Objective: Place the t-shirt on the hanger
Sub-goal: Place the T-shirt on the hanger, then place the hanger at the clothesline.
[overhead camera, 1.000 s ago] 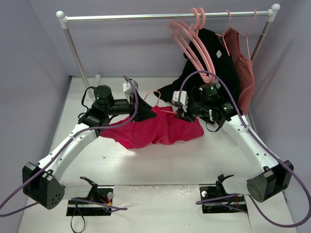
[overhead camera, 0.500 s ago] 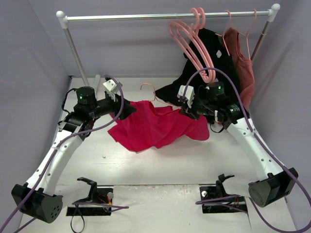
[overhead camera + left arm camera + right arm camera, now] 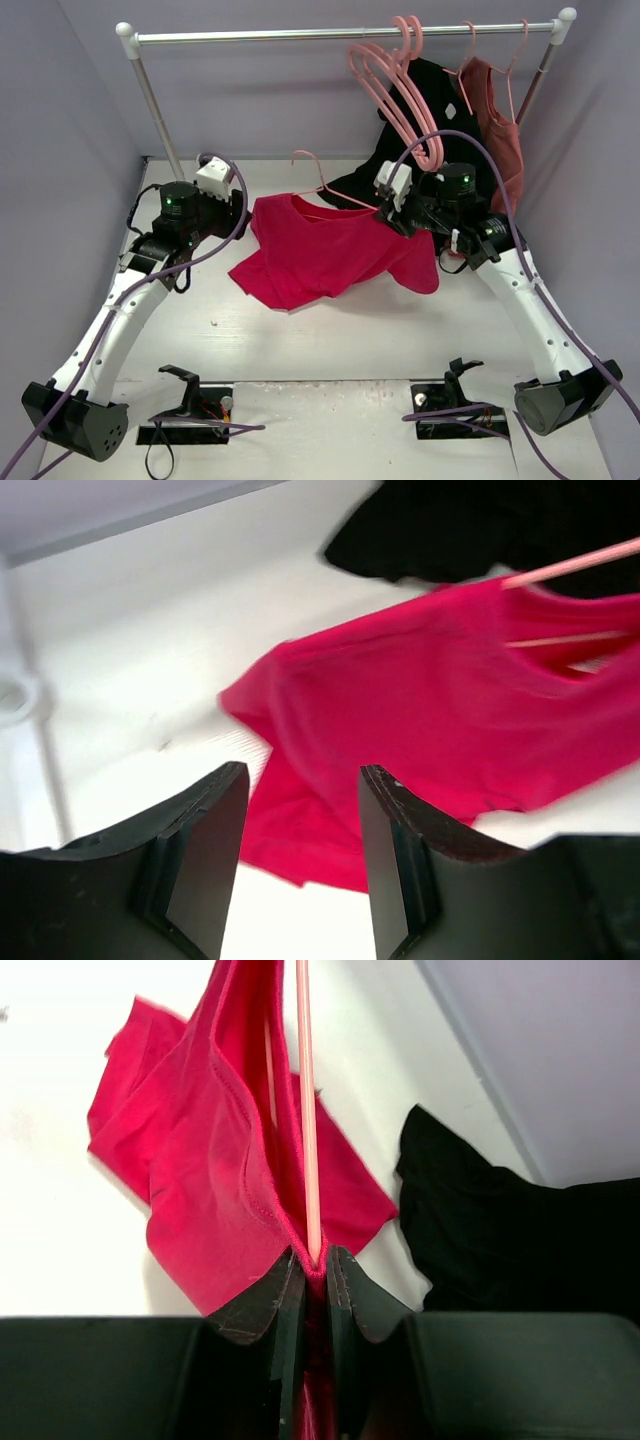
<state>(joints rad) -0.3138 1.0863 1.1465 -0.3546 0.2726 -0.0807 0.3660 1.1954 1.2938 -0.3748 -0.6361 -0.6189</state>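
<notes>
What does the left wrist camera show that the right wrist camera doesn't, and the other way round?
Only the left wrist view shows the left gripper, open with nothing between its fingers, and the t-shirt spread out broadside. Only the right wrist view shows the right gripper shut on the t-shirt's fabric, with the hanger running as a thin rod into the pinch. Both show the t-shirt, the hanger and a black shirt beyond them.
</notes>
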